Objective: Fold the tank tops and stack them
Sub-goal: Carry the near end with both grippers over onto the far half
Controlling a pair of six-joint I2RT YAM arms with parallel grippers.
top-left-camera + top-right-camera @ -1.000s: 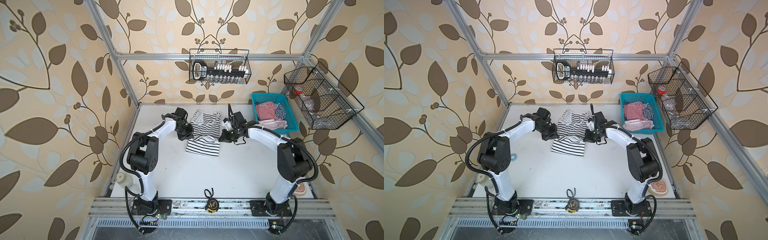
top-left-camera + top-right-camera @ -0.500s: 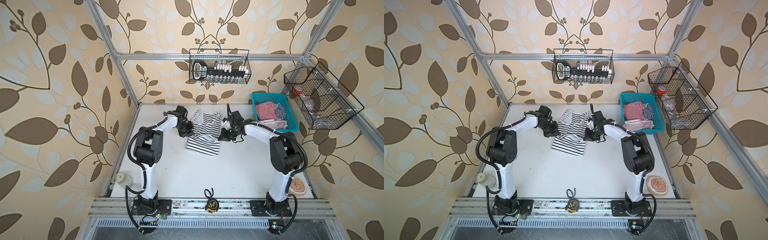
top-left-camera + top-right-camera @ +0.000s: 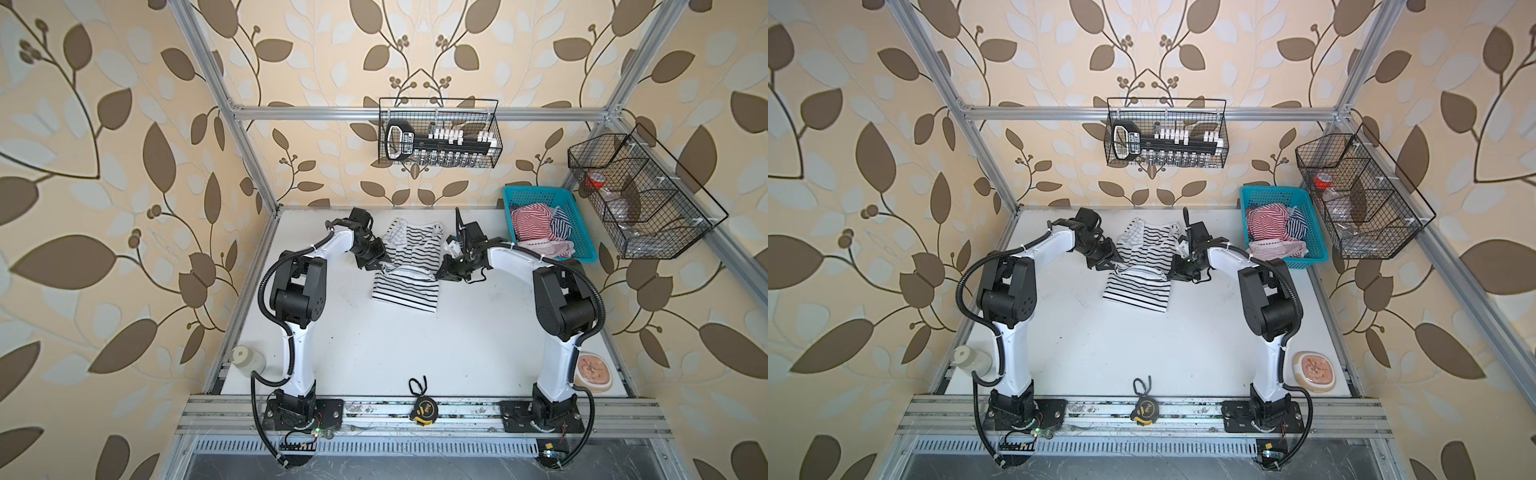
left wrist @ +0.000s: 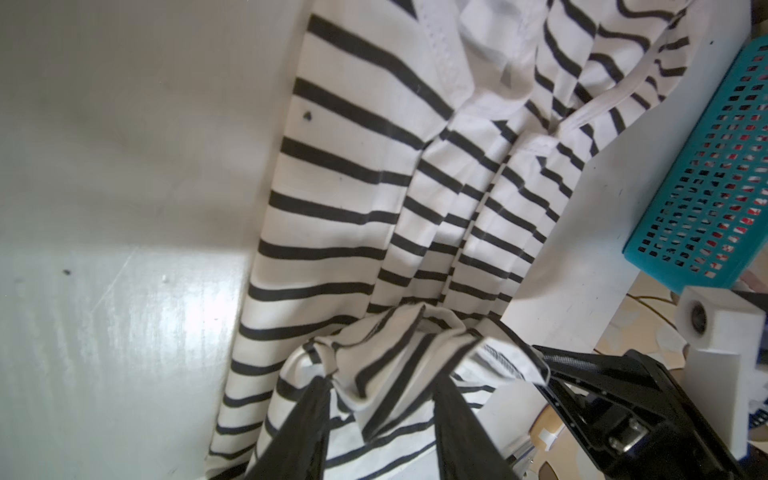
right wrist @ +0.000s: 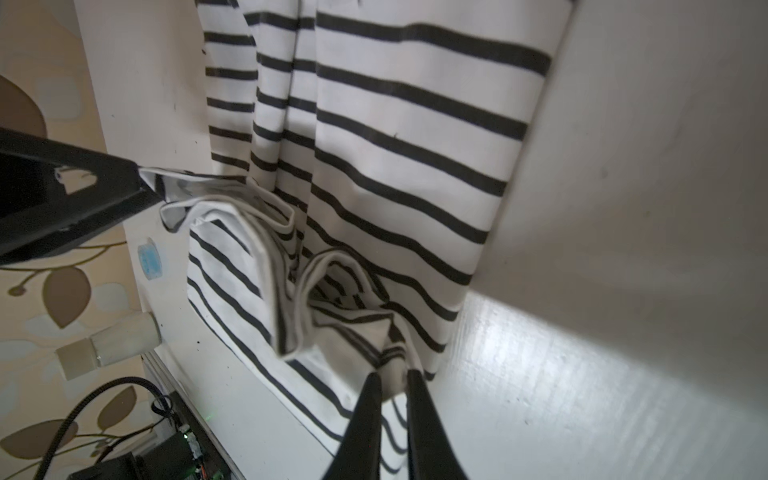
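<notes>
Nearest, a yellow-and-black tape measure (image 3: 424,409) lies at the front edge, clear of the work. Beyond it the white surface (image 3: 395,345) carries the soft black-and-white striped tank top (image 3: 409,266), spread in the far middle. Its near half lies flat as a doubled panel. A raised ridge of cloth crosses it between the two claws, and its strap end points away toward the far side.

The left claw (image 4: 380,386) stands at the ridge's left end with its fingers apart. A loose bunch of cloth lies between them, not pinched. The right claw (image 5: 394,376) stands at the right end, fingers close with a narrow gap and a corner of hem at their tips. I cannot tell whether it grips the cloth or not.

Both sit low at the fold line, which I judge to be a fold being laid down, one claw per corner so the edge lands square.

Farther right, the turquoise plastic mesh basket (image 3: 536,191) holds the crumpled red-and-white tank top (image 3: 530,222) and the navy-and-white tank top (image 3: 561,222), not yet folded.
</notes>
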